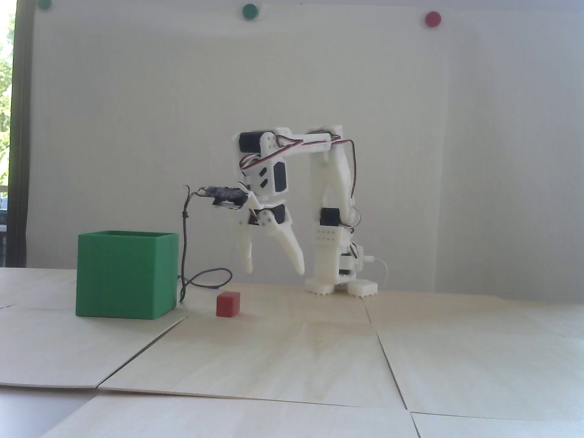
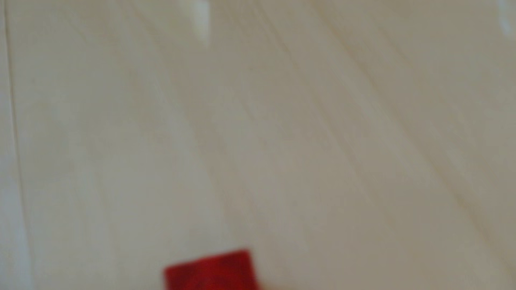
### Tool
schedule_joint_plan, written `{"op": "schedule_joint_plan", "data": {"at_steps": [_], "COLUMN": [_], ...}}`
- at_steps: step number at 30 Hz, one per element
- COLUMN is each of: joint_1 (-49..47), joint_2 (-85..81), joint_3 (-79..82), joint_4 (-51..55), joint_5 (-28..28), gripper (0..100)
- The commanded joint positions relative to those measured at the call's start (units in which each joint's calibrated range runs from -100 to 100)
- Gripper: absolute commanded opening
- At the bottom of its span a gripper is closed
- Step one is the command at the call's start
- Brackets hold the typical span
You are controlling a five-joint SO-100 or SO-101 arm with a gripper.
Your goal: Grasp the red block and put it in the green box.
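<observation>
**Inspector:** Gripper (image 1: 274,272) sits just left of centre in the fixed view. Its two white fingers are spread wide, tips pointing down, nothing between them. It hangs clear above the wooden table (image 1: 319,356).

**Clerk:** And the red block (image 1: 227,304)?

**Inspector:** On the table, below and to the left of the fingertips, not touched by either one. In the wrist view the red block (image 2: 212,272) shows at the bottom edge, slightly left of centre, heavily blurred and cut off by the frame.

**Clerk:** The green box (image 1: 125,275)?

**Inspector:** Lower left of the fixed view, upright on the table, open top. It stands near the block, to the block's left, with a gap between them.

**Clerk:** Anything else?

**Inspector:** A dark cable (image 1: 186,246) drops from the wrist-mounted camera and loops on the table between box and block. The arm's base (image 1: 340,285) stands right of centre. On the wall along the top edge: two green dots (image 1: 249,11) and one red dot (image 1: 432,18).
</observation>
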Motion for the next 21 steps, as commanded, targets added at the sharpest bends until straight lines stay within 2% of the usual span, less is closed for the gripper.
{"op": "schedule_joint_plan", "data": {"at_steps": [1,5,14,21], "joint_1": [0.3,-2.1,-6.0,-6.0], "joint_2": [-0.8,-0.7,3.7,9.8], "joint_3": [-4.6,-4.0,-4.8,-15.2], "joint_4": [-9.7,-15.9,-16.7,-16.1], "joint_5": [-5.1,-9.7,-13.7,-17.0], "gripper": [37,37,37,37]}}
